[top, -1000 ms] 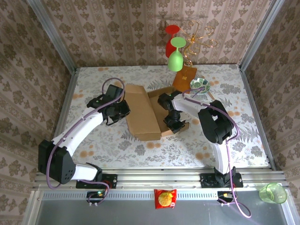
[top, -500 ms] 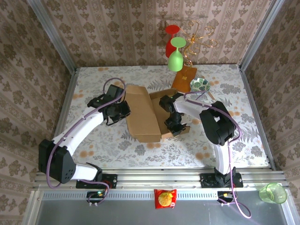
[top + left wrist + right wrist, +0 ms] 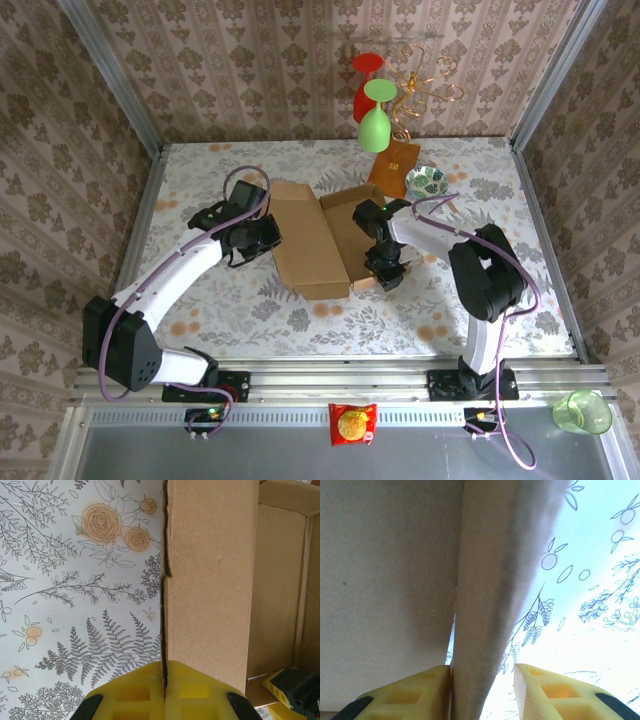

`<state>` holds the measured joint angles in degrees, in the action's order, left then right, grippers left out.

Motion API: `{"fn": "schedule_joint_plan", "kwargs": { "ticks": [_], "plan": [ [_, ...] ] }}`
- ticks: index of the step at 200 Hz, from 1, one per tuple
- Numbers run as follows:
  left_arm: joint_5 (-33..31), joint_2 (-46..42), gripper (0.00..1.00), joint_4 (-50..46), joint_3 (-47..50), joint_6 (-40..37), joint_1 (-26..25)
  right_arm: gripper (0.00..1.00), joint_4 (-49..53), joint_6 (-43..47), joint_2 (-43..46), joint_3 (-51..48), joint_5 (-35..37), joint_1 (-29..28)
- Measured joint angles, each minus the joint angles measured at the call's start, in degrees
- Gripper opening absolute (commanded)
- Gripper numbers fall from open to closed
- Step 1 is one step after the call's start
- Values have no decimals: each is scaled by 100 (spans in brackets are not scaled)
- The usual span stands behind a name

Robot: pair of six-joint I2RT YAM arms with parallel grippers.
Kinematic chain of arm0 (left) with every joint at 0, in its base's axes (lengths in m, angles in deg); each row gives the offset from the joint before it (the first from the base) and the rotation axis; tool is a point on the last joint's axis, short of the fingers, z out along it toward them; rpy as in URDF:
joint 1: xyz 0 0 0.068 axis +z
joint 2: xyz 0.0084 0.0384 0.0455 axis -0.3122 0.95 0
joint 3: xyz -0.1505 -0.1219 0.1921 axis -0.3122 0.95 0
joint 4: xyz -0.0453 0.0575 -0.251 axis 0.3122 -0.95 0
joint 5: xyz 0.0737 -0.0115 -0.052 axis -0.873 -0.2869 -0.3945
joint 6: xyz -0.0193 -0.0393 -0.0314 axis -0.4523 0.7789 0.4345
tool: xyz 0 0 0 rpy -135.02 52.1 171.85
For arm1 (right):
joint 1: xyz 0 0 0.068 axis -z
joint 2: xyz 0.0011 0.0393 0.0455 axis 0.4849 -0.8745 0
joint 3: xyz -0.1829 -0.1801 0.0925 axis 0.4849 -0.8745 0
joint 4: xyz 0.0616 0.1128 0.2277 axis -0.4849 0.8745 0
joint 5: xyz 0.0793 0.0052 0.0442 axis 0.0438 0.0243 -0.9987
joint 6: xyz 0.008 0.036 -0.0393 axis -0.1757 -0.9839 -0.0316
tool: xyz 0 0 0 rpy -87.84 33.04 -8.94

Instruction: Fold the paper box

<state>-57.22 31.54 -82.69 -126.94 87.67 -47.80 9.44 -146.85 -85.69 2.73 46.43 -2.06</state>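
Note:
The paper box (image 3: 310,245), a brown corrugated sheet with raised flaps, lies in the middle of the flowered table. My left gripper (image 3: 265,238) is at its left side. In the left wrist view its yellow fingers (image 3: 164,682) are shut on the thin edge of a standing box wall (image 3: 210,580). My right gripper (image 3: 385,268) is at the box's front right corner. In the right wrist view its jaws (image 3: 482,692) stand apart around a blurred cardboard flap (image 3: 490,580). The flap rests against the left finger (image 3: 415,692), with a gap to the right finger (image 3: 555,695).
A wire glass rack (image 3: 420,80) with a green glass (image 3: 375,125) and a red one stands at the back, on an orange-brown base (image 3: 395,165). A patterned bowl (image 3: 425,182) sits beside it. A green cup (image 3: 582,412) and a snack packet (image 3: 352,423) lie beyond the near rail.
My right gripper has opened off the flap and shifted slightly right, its elbow swinging outward. The box's right side lies flatter. The left gripper keeps its grip.

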Motion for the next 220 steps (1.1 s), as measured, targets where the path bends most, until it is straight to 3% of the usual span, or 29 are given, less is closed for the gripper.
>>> {"fn": "schedule_joint_plan", "kwargs": {
  "ticks": [39, 97, 128, 168, 220],
  "plan": [
    [15, 90, 0, 52, 0, 0, 0, 44, -199, 175, 177, -177, 111, 105],
    [13, 90, 0, 79, 0, 0, 0, 40, -409, 352, 186, -354, 199, 214],
    [17, 90, 0, 83, 0, 0, 0, 30, -636, 404, 186, -505, 214, 234],
    [17, 90, 0, 79, 0, 0, 0, 0, -833, 275, 140, -533, 181, 232],
    [-70, 92, 0, -9, -90, -61, 7, 0, -525, -420, -101, -225, -22, 55]
  ]
}}
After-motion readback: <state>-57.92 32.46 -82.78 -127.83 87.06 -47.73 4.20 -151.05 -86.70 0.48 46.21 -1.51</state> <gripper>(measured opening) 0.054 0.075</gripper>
